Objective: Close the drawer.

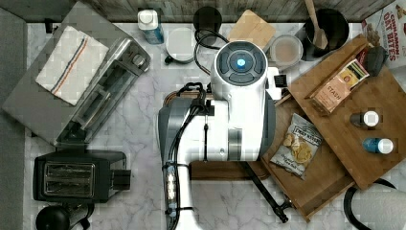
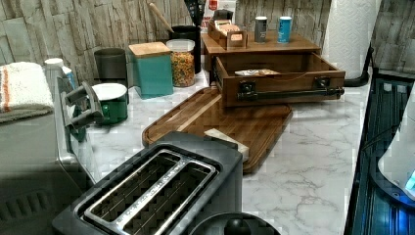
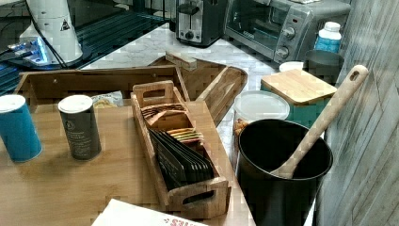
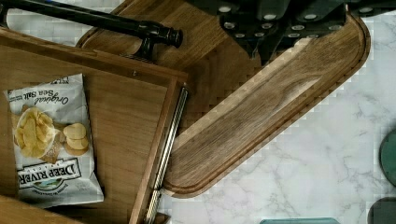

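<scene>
The drawer (image 2: 279, 81) stands pulled well out of its wooden box unit (image 2: 259, 46), just right of centre in the left view, and its front overhangs the darker serving tray (image 2: 215, 122) on the marble counter (image 2: 303, 161). A bag of chips (image 4: 51, 140) lies flat inside it, so I judge nothing blocks the way. To close it well, the gripper (image 4: 275, 28) should come in front of the black bar handle (image 2: 288, 92), meet the front panel near its middle, and push straight along the slide rails (image 4: 167, 149); a push at one end may twist the drawer and jam it. The push should be slow and should end when the front is flush with the unit. In the top view the arm (image 1: 230, 110) is folded over the serving tray, just to the left of the drawer, with the wrist pointing down. The gripper hangs above the tray, not touching the drawer, but I cannot tell whether it is apart or together.
</scene>
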Tool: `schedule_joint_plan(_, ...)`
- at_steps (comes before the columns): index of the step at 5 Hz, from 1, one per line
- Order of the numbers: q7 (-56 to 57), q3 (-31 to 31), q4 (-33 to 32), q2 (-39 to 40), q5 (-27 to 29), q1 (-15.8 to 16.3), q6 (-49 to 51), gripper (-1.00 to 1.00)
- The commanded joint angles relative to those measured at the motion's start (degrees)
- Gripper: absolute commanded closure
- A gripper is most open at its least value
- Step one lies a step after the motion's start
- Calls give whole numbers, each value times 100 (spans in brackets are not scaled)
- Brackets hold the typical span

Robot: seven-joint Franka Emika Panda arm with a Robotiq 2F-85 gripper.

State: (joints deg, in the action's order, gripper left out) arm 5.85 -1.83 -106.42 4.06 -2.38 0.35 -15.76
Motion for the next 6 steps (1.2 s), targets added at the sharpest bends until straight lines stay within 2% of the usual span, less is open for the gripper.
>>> schedule_joint_plan(1,-1,-11,-54,0,-64,-14,0,100)
schedule_joint_plan(3,956,168,-767,-245,-221,119,-608,100)
schedule_joint_plan(4,1416,46,-1145,-295,-189,426,-881,100)
schedule_joint_plan(6,3005,413,-2351,-532,-301,361,-2200,100)
